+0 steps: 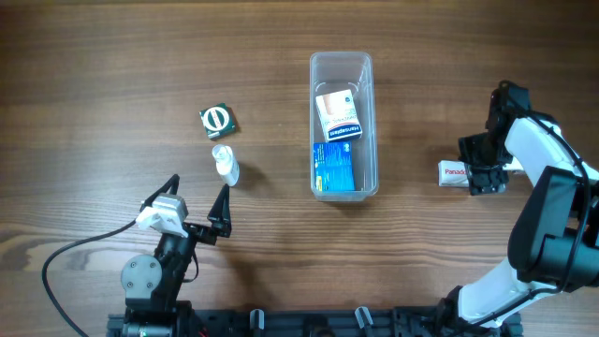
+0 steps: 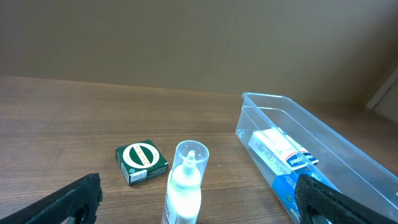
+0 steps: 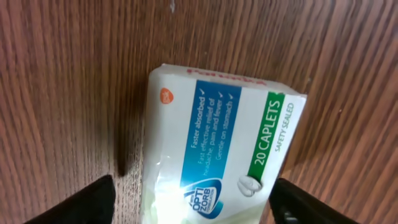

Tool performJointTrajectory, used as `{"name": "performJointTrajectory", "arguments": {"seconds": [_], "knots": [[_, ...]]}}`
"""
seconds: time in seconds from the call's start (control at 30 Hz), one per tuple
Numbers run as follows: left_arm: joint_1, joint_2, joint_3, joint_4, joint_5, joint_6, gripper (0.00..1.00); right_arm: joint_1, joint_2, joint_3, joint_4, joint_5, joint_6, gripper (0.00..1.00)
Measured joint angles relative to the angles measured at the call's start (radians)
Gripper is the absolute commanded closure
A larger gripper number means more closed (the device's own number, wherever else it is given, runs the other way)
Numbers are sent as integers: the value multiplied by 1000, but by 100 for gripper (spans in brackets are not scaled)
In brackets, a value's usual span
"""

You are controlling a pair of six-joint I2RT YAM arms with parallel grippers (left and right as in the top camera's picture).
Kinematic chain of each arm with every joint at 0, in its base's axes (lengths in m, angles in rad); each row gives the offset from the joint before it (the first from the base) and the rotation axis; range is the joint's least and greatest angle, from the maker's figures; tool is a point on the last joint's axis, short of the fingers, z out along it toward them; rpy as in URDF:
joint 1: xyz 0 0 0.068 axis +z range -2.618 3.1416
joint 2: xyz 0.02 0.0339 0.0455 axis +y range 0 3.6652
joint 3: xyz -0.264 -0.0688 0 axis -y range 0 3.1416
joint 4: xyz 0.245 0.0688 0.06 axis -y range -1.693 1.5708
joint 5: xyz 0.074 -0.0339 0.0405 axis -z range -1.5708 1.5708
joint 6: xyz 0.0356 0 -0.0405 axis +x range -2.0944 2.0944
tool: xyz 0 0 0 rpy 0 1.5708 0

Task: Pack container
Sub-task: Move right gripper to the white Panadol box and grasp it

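On the bench (image 1: 112, 56), your container (image 1: 315, 112) sits centre frame, two boxes (image 1: 338, 117) inside.
The right wrist view best lets you read the caplet box (image 3: 217, 130) your wide-spread right end effector (image 3: 189, 202) straddles, contact unclear; the left end effector (image 1: 198, 185) gapes empty by the bottle (image 1: 225, 164).

The left arm (image 1: 154, 273), lower left, is black with a grey joint disc, white block, trailing black cable (image 1: 65, 251) and black-fingered left gripper (image 1: 198, 192); the right arm (image 1: 535, 148), right edge, has white shells over black joints.
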Motion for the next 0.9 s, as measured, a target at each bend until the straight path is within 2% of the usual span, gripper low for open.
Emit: {"name": "performJointTrajectory", "arguments": {"seconds": [0.03,0.17,0.3,0.67,0.9], "knots": [[0,0,0,0,0,0,0,0,0,0,0,4,-1,34],[0,0,0,0,0,0,1,0,0,0,0,8,0,40],[0,0,0,0,0,0,0,0,0,0,0,11,0,53],[0,0,0,0,0,0,0,0,0,1,-24,-2,-1,52],[0,0,0,0,0,0,0,0,-2,142,-33,-80,-166,52]]}}
